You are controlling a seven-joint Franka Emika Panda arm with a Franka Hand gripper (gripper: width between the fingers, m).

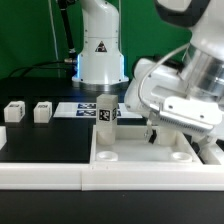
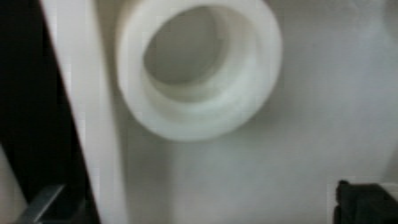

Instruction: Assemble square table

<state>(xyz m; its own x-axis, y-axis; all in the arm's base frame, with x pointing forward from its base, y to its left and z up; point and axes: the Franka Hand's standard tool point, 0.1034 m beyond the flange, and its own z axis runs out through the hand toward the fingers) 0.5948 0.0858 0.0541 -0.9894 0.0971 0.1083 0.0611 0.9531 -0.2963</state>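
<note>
Jaws spread, empty, low over slab (image 1: 135,150) beside socket (image 2: 205,70). Hazard: leg (image 1: 105,113) upright on slab may be loosely seated; an arm swing could topple it.

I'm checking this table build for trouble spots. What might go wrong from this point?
1. The upright leg stands on the tabletop close to the open gripper. A sideways move might tip it, since how firmly it sits cannot be told.
2. The wrist view shows a socket very near, so the gripper hangs low. Dropping further might jam it against the tabletop and shift it.
</note>
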